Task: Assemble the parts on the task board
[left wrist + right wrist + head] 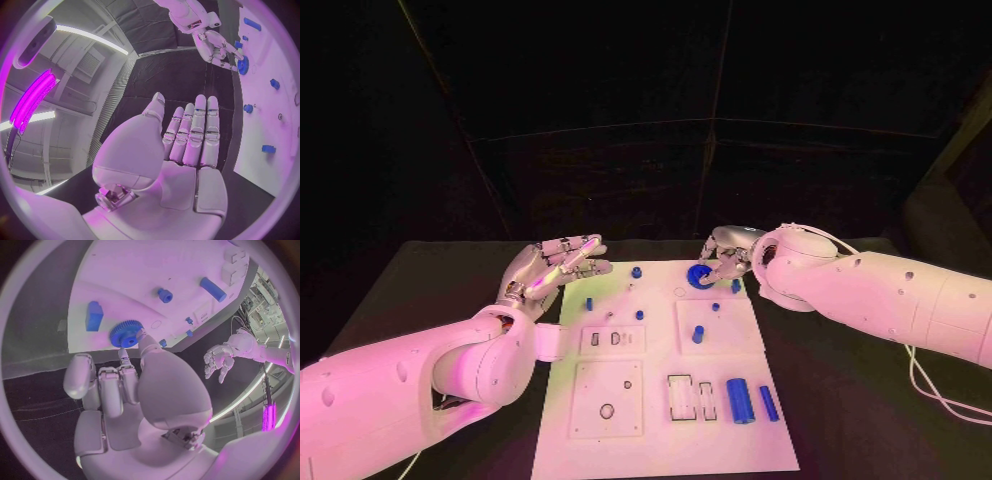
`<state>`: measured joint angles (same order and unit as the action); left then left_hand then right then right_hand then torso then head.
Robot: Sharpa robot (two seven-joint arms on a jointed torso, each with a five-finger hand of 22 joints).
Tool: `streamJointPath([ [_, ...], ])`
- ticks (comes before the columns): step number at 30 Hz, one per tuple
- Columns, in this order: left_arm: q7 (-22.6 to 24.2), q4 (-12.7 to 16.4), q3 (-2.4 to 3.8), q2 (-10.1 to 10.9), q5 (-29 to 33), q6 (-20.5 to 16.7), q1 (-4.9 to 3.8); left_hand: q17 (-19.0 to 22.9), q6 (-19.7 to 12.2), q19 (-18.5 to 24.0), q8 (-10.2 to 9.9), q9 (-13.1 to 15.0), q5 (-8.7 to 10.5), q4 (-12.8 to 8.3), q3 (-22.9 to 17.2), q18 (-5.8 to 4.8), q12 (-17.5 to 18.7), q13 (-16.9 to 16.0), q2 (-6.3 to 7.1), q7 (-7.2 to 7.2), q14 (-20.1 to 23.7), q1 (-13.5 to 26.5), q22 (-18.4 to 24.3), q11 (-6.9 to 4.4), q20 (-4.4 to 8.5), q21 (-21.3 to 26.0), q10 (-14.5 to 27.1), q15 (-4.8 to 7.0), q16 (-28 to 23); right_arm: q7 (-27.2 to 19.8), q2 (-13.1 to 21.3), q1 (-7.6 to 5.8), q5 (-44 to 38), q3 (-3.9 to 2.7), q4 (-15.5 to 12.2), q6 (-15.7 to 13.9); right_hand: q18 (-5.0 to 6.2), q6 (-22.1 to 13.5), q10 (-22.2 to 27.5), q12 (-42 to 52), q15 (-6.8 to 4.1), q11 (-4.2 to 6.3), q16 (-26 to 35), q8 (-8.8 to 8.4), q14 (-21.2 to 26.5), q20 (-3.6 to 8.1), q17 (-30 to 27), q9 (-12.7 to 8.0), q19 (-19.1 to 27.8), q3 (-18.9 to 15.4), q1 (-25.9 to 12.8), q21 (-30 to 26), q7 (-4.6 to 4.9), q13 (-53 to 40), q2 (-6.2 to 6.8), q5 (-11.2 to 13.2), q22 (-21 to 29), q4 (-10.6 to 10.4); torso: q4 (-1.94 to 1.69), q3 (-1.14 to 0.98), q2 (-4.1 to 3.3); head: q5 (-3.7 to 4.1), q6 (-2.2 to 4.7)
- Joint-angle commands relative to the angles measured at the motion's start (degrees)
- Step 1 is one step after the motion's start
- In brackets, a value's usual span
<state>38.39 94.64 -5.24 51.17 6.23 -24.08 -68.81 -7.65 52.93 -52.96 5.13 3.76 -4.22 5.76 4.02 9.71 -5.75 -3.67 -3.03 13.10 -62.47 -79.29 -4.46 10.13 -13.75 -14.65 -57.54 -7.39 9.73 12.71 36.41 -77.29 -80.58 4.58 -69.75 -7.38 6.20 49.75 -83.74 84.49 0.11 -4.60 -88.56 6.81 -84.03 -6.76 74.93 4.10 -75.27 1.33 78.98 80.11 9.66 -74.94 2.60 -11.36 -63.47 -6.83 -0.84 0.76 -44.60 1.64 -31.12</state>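
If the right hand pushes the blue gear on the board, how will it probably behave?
The blue gear looks rigid, so it should keep its shape. Lying flat on the task board, it would probably slide, not roll. Its toothed rim may give the right hand some grip.

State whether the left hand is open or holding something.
Open: the left hand holds nothing, its fingers straight, beside the task board.

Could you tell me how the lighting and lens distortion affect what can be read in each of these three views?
Head view: pink light washes the task board, the room behind is black, and the far blue parts read small. Left wrist view: fisheye bends the board's edge; a bright magenta lamp glares beside the open left robot hand. Right wrist view: strong curvature, yet the blue gear at the right robot hand's fingertips stays sharp.
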Motion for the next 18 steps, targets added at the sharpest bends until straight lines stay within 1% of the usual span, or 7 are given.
streamJointPath([
  [1,0.2,0.0,0.05,-0.1,-0.2,0.9,-0.08,-0.1,0.2,-0.4,-0.2,0.0,0.12,-0.3,0.1,0.87,0.3,0.0,-0.49,0.15,-0.3,0.0,0.1,0.14,-0.12,0.0,-0.2,-0.07,-0.2,0.4,-0.3,-0.13,-1.0,-0.05,0.2,0.9,-1.18,0.3,-3.2,0.4,0.4,-0.13,-0.3,0.46,-5.2,0.07,11.2,0.0,-0.5,0.4,0.8,0.3,0.16,-10.2,-0.33,0.3,-0.2,0.8,-0.08,0.02,-0.03,0.14,0.05],
  [5,0.1,0.0,0.04,-0.1,-0.2,1.0,-0.08,-0.1,0.2,-0.4,-0.2,0.0,0.12,-0.3,0.1,0.87,0.3,0.0,-0.49,0.15,-0.3,0.0,0.1,0.14,-0.12,0.0,-0.2,-0.07,-0.2,0.6,-0.6,-0.12,-1.3,-0.05,0.4,1.8,-1.25,0.6,-3.3,0.7,0.36,-0.08,-0.4,0.73,-5.2,0.09,11.6,0.0,-0.6,1.3,2.0,0.5,0.14,-10.5,-0.91,0.1,-0.6,1.8,-0.11,0.02,-0.01,0.24,0.04],
  [9,0.0,0.0,0.04,-0.1,-0.2,1.0,-0.08,-0.1,0.2,-0.4,-0.2,0.0,0.12,-0.4,0.1,0.86,0.3,0.0,-0.5,0.18,-0.3,-0.1,0.1,0.16,-0.12,0.1,-0.2,-0.08,-0.2,0.8,-0.7,-0.11,-1.7,-0.04,0.5,2.2,-1.27,0.8,-3.4,0.9,0.35,-0.07,-0.4,0.93,-5.3,0.11,11.7,0.0,-0.7,1.8,2.5,0.6,0.12,-10.7,-1.16,0.1,-0.7,2.4,-0.1,0.07,-0.01,0.21,0.0],
  [12,0.0,0.0,0.04,-0.1,-0.2,1.1,-0.08,-0.1,0.2,-0.4,-0.2,0.0,0.12,-0.4,0.1,0.86,0.3,0.0,-0.5,0.18,-0.3,-0.1,0.1,0.16,-0.12,0.1,-0.2,-0.08,-0.2,1.1,-0.8,-0.11,-2.6,-0.04,0.5,2.3,-1.29,1.5,-3.5,1.0,0.32,-0.02,-0.4,1.27,-5.3,0.13,11.8,0.1,-0.8,2.3,2.8,0.6,0.06,-10.8,-1.43,0.2,-0.9,2.8,-0.06,0.05,-0.02,0.16,-0.08],
  [15,-0.1,-0.1,0.04,-0.1,-0.2,1.2,-0.08,-0.1,0.2,-0.4,-0.2,0.0,0.12,-0.4,0.1,0.86,0.3,0.0,-0.5,0.18,-0.3,-0.1,0.1,0.16,-0.12,0.1,-0.2,-0.08,-0.2,1.7,-0.8,-0.1,-4.6,-0.03,0.1,2.0,-1.33,2.4,-3.5,0.9,0.19,0.16,-0.5,1.7,-5.3,0.24,12.0,0.1,-0.9,3.6,3.7,0.8,-0.07,-10.7,-2.03,0.5,-1.1,3.9,-0.05,0.01,-0.03,0.17,-0.19],
  [18,-0.2,-0.1,0.04,-0.1,-0.2,1.4,-0.08,-0.1,0.2,-0.4,-0.3,0.0,0.12,-0.5,0.1,0.85,0.4,0.1,-0.54,0.21,-0.3,-0.1,0.1,0.19,-0.12,0.1,-0.1,-0.1,-0.3,2.0,-0.7,-0.1,-5.8,-0.03,-0.2,1.9,-1.34,2.6,-3.4,0.8,0.16,0.16,-0.5,1.73,-5.3,0.26,12.0,0.1,-0.9,3.9,3.8,0.8,-0.11,-10.7,-1.98,0.9,-1.2,4.2,-0.08,0.02,-0.02,0.21,-0.21],
])
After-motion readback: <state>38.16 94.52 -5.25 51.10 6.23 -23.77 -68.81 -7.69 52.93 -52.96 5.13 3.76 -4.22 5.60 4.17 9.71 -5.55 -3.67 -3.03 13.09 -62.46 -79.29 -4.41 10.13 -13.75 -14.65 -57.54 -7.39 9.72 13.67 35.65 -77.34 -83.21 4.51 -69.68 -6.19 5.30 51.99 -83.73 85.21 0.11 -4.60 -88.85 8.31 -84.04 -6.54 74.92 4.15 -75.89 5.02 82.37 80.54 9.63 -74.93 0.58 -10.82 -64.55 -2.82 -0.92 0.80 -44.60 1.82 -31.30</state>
